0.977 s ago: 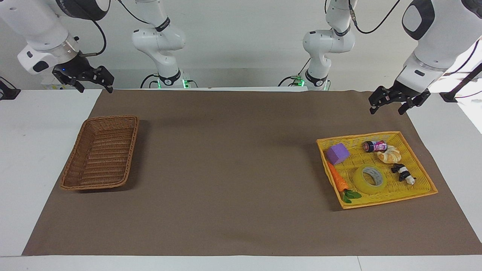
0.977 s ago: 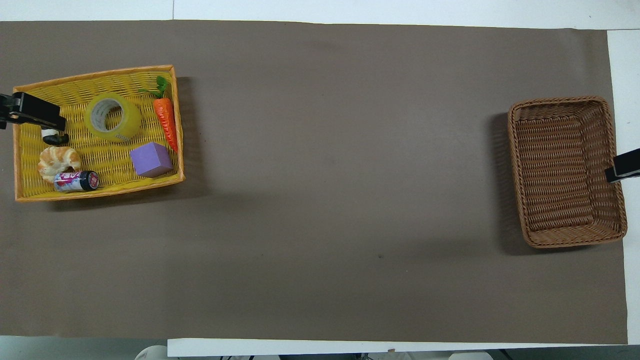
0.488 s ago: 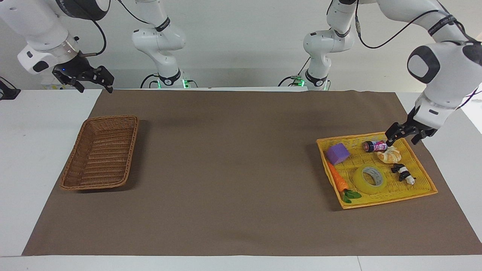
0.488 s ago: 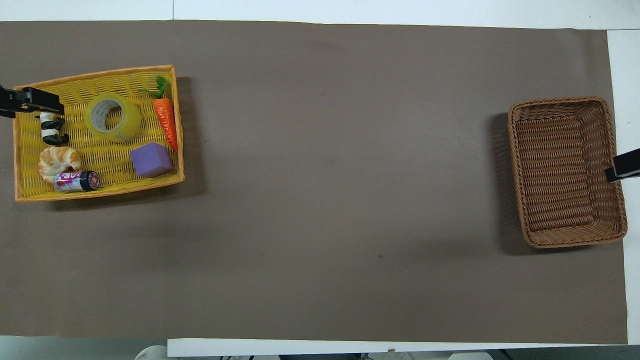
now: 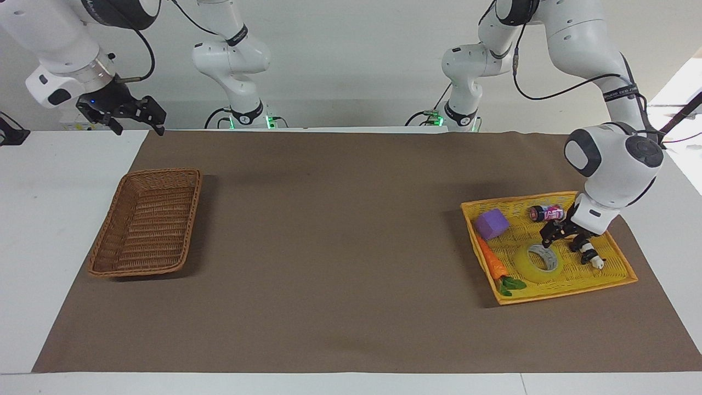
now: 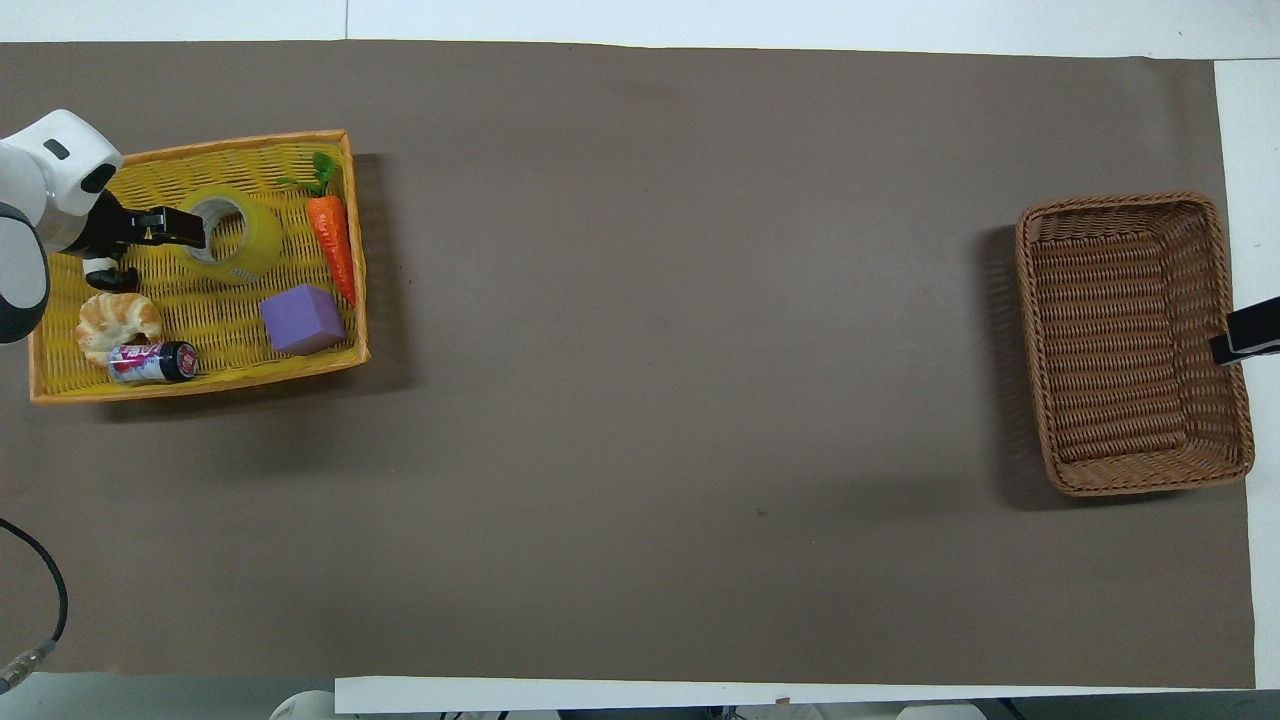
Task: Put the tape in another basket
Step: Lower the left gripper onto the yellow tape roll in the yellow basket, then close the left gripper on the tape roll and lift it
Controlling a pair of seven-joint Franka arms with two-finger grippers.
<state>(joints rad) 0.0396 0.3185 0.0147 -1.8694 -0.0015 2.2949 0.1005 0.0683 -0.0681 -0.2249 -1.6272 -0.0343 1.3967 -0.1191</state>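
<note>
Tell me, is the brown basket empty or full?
Empty. Only bare weave shows inside the brown basket. The tape lies in the yellow basket.

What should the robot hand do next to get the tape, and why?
Probably lower the left gripper a little onto the tape. It hangs open just over the roll's rim, in the yellow basket, and grips nothing yet. The brown wicker basket lies at the right arm's end, where the right gripper waits.

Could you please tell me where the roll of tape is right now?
The tape lies in the yellow basket at the left arm's end of the table, beside the toy carrot, with the left gripper just over it.
</note>
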